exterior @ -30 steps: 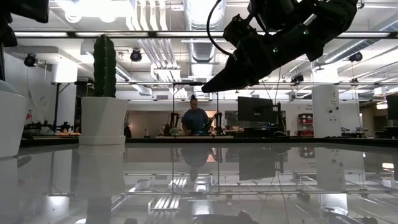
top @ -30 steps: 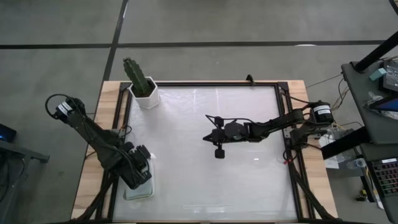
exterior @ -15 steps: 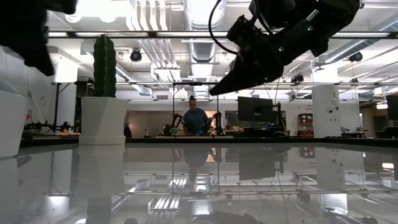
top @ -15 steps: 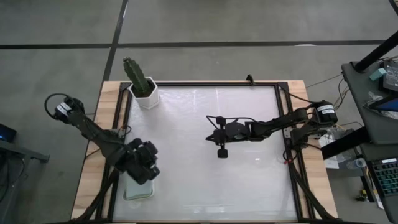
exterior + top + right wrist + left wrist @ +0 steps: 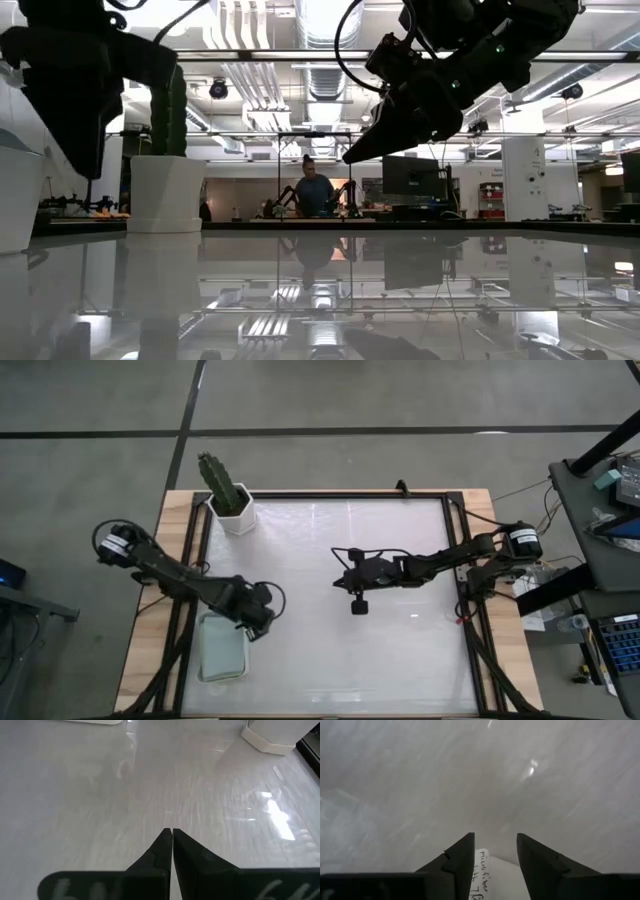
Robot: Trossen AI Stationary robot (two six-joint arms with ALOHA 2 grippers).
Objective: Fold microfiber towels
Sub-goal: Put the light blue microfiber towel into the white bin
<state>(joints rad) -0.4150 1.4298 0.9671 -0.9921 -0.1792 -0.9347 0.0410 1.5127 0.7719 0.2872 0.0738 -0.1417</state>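
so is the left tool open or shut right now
Open. In the left wrist view the left tool shows a clear gap between its two fingers, nothing between them, above the white tray.

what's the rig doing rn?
Not handling anything at the moment. The left gripper is open and empty, just beside the white tray at the table's left edge; a sage green towel lies in the tray. The right gripper hangs shut and empty over mid-table. A cactus pot stands in the corner.

Left hand [image 5: 262, 622] now off the white tray [image 5: 222, 650], fingers parted
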